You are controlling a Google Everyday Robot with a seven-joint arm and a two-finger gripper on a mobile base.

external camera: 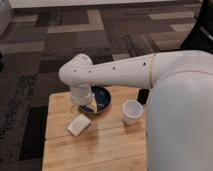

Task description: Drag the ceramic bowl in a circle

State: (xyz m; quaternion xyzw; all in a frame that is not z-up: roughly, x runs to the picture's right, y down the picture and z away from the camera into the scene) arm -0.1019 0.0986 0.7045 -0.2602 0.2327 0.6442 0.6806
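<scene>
Evidently rigid, glossy and breakable, the ceramic bowl (101,99) should slide readily across the worktop (100,145); pincer (83,104), part open and empty, hangs at its nine-o'clock rim, the sensible hold.

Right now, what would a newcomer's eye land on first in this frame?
The big white robot arm dominates, sweeping in from the right of the view and bending down so its hand sits at the left edge of the dark-blue ceramic bowl near the back of the wooden table. Next come the small white cup to the right of the bowl and the flat beige block in front of it, slightly left.
</scene>
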